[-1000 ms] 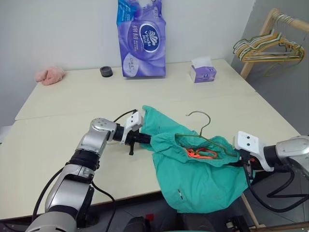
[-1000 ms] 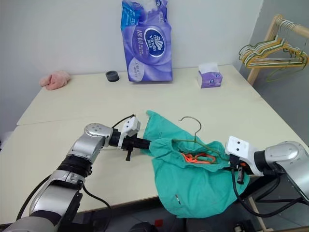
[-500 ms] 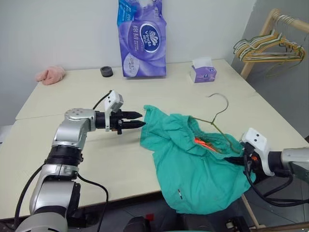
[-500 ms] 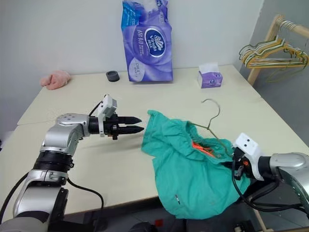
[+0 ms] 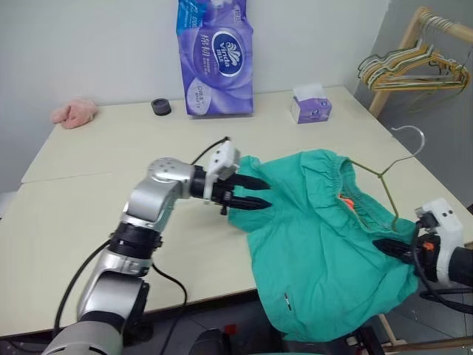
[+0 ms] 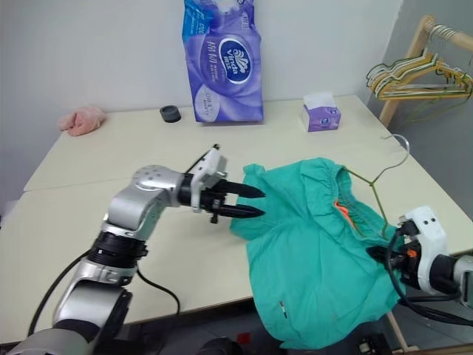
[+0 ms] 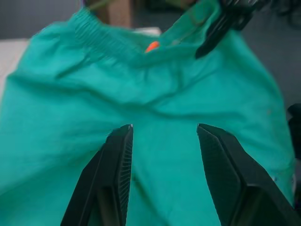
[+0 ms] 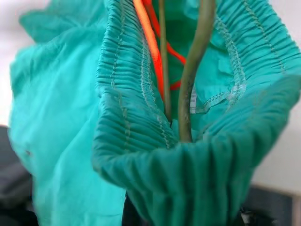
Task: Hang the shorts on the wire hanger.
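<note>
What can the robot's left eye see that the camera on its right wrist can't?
Left eye: the beige table, purple tissue pack, pink fluffy cloth, the hanger's hook and the open left tool at the shorts' edge. Right wrist: a close look inside the gathered waistband, where the wire runs beside the orange drawstring. Both: the teal shorts and the wire hanger.

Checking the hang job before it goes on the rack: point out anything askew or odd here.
The shorts sit bunched and lopsided on the hanger, half draped off the table edge. The hanger tilts, its hook off to one side. The right gripper pinches the waistband; the left gripper hovers open at the other side.
</note>
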Robot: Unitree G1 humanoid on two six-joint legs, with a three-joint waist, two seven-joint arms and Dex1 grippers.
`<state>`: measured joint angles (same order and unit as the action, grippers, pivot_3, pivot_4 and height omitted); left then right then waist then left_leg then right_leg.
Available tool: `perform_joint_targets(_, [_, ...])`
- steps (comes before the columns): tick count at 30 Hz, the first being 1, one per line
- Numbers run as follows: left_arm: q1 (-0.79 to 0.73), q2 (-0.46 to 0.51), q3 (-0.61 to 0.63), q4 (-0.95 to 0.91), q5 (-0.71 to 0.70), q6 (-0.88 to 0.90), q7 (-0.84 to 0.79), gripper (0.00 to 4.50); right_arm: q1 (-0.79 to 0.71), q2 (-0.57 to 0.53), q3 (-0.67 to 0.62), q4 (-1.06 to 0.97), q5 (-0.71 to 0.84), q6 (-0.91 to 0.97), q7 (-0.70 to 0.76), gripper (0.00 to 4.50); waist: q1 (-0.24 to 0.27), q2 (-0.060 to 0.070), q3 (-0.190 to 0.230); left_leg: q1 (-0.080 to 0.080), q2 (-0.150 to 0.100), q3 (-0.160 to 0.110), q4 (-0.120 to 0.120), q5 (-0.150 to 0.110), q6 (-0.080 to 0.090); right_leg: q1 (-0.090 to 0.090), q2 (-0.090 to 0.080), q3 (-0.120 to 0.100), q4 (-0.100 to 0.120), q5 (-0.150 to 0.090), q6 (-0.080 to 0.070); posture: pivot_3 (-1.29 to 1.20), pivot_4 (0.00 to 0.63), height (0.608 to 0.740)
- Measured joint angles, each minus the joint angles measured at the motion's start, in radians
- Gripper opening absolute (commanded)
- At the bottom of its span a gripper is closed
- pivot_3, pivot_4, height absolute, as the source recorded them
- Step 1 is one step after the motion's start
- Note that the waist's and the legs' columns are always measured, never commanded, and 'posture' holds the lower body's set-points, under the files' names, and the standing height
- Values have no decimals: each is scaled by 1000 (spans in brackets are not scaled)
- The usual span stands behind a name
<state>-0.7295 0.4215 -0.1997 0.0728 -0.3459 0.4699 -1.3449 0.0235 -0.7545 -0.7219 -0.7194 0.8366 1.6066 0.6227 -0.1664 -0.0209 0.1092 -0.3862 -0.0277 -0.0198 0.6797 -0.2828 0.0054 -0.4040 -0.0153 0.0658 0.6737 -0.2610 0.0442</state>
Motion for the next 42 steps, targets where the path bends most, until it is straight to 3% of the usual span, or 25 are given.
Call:
perform_joint_targets(5, [-59,-164,-38,-14,-13,51,107,2282,11,5,-189,166,250,0,-260,0,-16,0,20,0,0,3,0,-1,1,1,3,3,-1,-1,2,-383,180,740])
perform_joint_targets(9, [-107,-286,-89,-9,19,28,207,2282,-12,-95,-317,336,358,0,-489,0,-34,3,32,-4,-1,7,0,-2,4,1,6,8,-3,-4,6,-391,186,740])
perform_joint_targets(15, [-188,-369,-100,23,33,21,309,2282,-66,-183,-354,432,496,0,-715,0,-74,2,43,-6,4,7,-2,-3,5,1,12,8,-10,-4,7,-379,188,740])
perform_joint_targets(18, [-244,-404,-98,71,56,1,359,2282,-157,-213,-336,500,507,0,-805,0,-82,9,50,-7,2,9,-2,-3,5,0,11,9,-11,-4,8,-371,189,740])
perform_joint_targets(26, [-382,-490,-98,196,96,-88,438,2282,-374,-346,-264,694,389,-1,-876,0,-82,9,55,-7,2,12,-3,-3,6,0,12,11,-14,-3,8,-348,191,740])
perform_joint_targets(42, [-572,-582,-86,455,171,-349,473,2282,-596,-428,-128,1011,-20,-61,-781,0,-90,15,61,-2,2,38,-4,-10,18,-1,12,36,-25,2,21,-340,189,740])
